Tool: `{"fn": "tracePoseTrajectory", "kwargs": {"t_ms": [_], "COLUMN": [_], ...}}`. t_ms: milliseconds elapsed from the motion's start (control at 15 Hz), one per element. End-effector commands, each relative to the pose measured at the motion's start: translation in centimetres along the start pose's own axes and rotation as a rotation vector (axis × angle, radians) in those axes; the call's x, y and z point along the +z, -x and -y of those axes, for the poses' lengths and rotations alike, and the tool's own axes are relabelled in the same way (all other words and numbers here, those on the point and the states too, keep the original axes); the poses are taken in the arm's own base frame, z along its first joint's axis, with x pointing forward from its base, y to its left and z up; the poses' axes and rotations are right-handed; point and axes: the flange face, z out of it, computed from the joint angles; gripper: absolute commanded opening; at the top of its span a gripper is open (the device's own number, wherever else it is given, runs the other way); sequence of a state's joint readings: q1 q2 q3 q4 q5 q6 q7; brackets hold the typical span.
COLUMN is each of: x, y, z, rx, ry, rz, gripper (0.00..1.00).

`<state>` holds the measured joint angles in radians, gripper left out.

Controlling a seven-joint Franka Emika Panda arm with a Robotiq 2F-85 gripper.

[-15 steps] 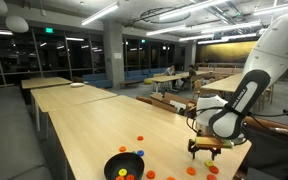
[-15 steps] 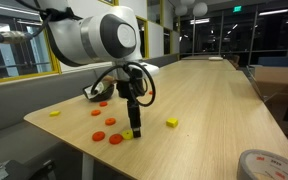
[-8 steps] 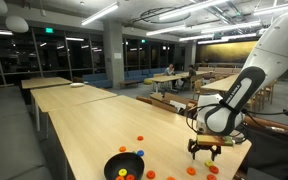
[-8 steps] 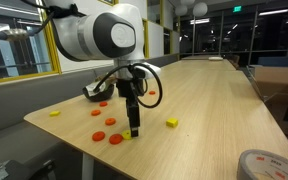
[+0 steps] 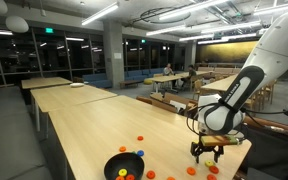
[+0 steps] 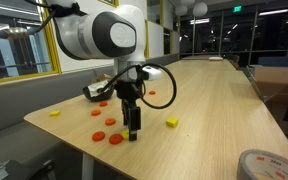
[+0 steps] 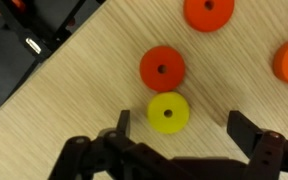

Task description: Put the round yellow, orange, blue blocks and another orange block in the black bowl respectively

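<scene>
Yellow square block (image 6: 171, 123) on wooden table (image 6: 219, 105); tape roll (image 6: 267, 165) in foreground.

White rounded arm (image 6: 94, 35), black cable loops, black jaws

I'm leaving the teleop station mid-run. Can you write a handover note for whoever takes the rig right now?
Gripper: open, holding nothing, low over the wooden table.
Round yellow block: on the table between the open jaws, not grasped.
Round orange blocks: lying loose just beyond it.
Black bowl: further along the table, already holding a few coloured pieces; which ones is too small to tell.
Left: close on the yellow block, carry it to the bowl, then the rest.
</scene>
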<state>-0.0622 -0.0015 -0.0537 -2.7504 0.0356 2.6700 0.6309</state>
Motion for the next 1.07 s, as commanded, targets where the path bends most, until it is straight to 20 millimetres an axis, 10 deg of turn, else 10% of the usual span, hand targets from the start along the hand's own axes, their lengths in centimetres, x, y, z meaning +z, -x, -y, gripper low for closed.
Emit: {"fn": "tracePoseTrajectory", "kwargs": {"t_ms": [0,467,1000], "x": [-0.67,-0.53,-1.28], "y": [0.3,0.34,0.13], "z": [-0.27,-0.41,-0.02], "rx": [-0.044,-0.066,-0.093], "ry": [-0.003,0.014,0.028], "rz": [0.042,0.045,0.008], "gripper": [1.0,1.0,0.27]}}
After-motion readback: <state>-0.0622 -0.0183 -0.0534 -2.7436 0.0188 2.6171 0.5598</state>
